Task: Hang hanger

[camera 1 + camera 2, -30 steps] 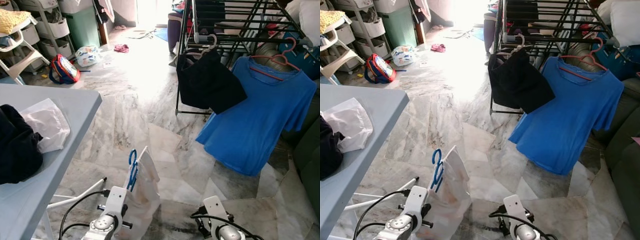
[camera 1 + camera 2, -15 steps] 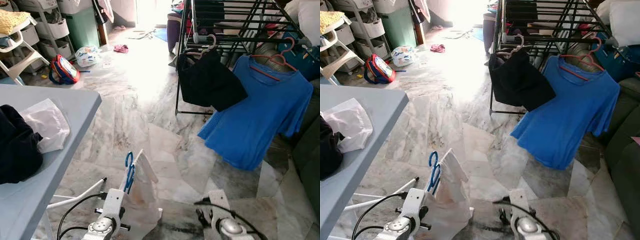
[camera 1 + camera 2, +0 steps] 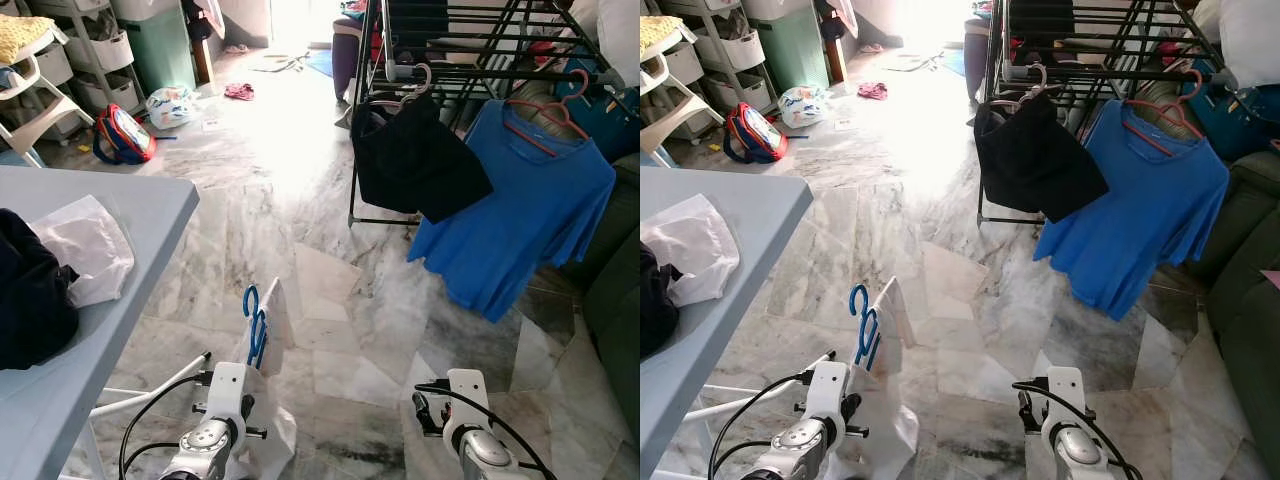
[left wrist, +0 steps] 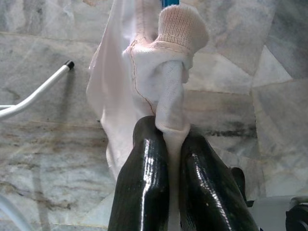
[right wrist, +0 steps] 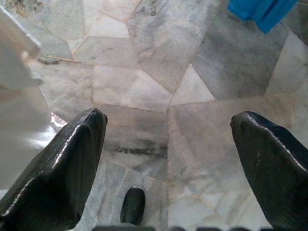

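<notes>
Left gripper (image 4: 174, 144) pinches white garment (image 4: 144, 77) on blue hanger (image 3: 255, 322).

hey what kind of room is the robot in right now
Probably a lived-in home's laundry or living area: a drying rack holds a blue T-shirt on a hanger, over a marble floor, with storage drawers behind.

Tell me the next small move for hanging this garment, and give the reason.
Probably step forward toward the drying rack. The left gripper is shut on the white garment with its blue hanger, held low over the marble floor, and the rack stands well ahead, to the right.
</notes>
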Controlling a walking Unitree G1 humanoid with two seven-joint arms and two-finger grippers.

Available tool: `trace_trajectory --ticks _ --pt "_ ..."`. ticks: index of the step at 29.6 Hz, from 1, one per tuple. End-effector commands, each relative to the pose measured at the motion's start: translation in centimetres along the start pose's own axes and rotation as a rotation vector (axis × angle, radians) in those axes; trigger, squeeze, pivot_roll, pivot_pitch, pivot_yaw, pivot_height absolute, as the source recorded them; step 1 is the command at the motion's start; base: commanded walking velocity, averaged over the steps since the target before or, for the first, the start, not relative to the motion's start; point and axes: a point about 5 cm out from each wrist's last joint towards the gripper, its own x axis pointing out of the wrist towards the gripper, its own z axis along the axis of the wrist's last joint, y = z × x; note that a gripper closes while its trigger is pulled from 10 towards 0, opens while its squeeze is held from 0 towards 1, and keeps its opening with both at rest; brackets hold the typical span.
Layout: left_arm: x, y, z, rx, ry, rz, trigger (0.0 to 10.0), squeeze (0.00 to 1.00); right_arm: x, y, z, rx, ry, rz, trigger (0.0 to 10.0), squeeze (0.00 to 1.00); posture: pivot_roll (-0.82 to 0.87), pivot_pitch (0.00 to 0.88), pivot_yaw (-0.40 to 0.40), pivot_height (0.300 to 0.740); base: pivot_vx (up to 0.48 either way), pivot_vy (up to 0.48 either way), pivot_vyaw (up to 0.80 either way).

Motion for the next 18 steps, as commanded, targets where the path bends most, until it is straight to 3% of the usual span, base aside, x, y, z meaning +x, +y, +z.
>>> trace_trajectory --ticks 1,18 --pt "0.11 0.14 0.81 0.023 -0.033 -0.006 10.0 0.00 0.10 0.04 0.44 0.008 -0.019 -0.004 10.0 0.00 0.01 0.117 -0.014 0.740 0.000 0.000 0.00" --pt "0.11 0.14 0.81 0.023 -0.033 -0.006 10.0 0.00 0.10 0.04 0.44 0.008 -0.019 -0.004 10.0 0.00 0.01 0.117 -0.014 0.740 0.000 0.000 0.00"
